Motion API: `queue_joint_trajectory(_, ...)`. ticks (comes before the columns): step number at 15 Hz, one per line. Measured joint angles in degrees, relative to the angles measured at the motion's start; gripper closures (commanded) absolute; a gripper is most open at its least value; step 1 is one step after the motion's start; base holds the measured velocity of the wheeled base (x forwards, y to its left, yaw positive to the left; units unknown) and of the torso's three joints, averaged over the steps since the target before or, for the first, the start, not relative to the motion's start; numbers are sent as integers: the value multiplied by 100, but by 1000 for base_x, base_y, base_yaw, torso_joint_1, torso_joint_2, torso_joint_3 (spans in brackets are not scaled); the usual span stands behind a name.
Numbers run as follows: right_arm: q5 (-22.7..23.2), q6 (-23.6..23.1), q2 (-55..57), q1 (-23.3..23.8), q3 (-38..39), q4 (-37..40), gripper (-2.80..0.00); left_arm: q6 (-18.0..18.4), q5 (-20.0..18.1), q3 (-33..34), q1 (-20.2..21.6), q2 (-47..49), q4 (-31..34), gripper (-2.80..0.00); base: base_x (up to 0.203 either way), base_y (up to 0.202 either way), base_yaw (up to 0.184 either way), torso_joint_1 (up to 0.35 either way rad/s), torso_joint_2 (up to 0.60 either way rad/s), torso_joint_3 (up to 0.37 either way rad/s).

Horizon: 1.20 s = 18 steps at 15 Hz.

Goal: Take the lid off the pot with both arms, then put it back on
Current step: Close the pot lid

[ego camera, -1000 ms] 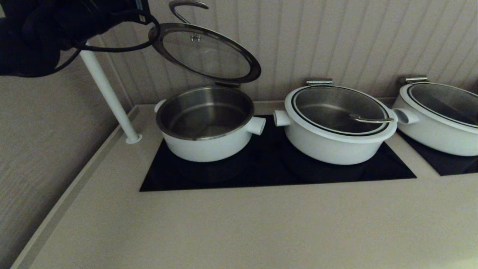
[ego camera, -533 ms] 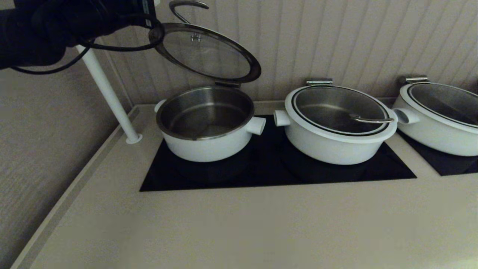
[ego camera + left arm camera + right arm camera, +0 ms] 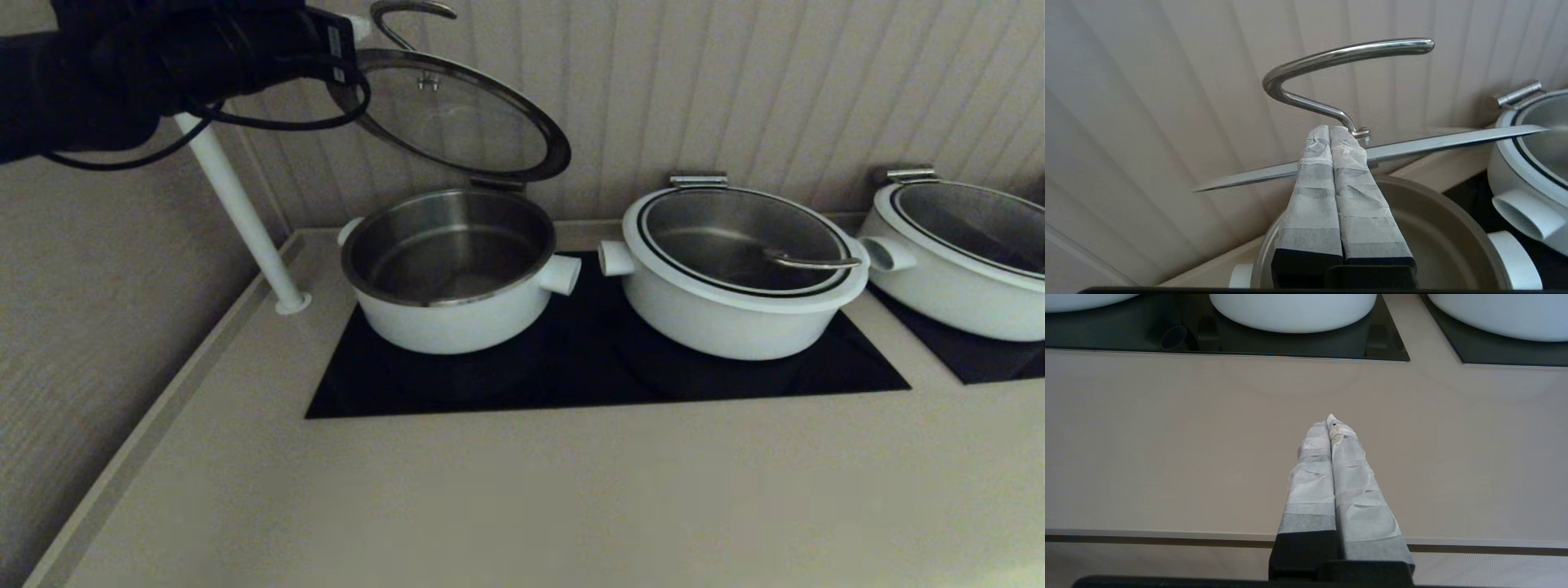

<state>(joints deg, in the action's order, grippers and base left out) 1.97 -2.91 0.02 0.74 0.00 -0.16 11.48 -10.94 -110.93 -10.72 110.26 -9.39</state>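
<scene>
The pot (image 3: 449, 318) stands open on the left of the black hob, steel inside, stub handle pointing right. Its glass lid (image 3: 453, 122) is tipped up on the back hinge towards the wall, with the steel loop handle (image 3: 404, 12) at the top. My left gripper (image 3: 353, 28) is shut and empty at the lid's raised left edge. In the left wrist view its tips (image 3: 1330, 130) sit by the handle's base (image 3: 1359, 131), over the lid's edge (image 3: 1453, 141) and above the pot (image 3: 1437, 228). My right gripper (image 3: 1331, 422) is shut and empty, low over the front counter.
A second white pot (image 3: 735, 318) with its lid shut stands right of the open one, and a third (image 3: 963, 278) at the far right. A white pole (image 3: 237, 204) rises at the back left corner. The panelled wall is close behind the lid.
My left arm has moved right, lowering its gripper a little at the raised lid's left edge. The lid and pots have not moved.
</scene>
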Motion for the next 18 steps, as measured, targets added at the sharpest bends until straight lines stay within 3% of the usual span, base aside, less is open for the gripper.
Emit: queue_joint_trajectory(18, 2, 0, 0, 0, 0, 2, 0, 75, -131, 131, -2, 29, 160, 0, 0, 0, 0, 0, 0, 0)
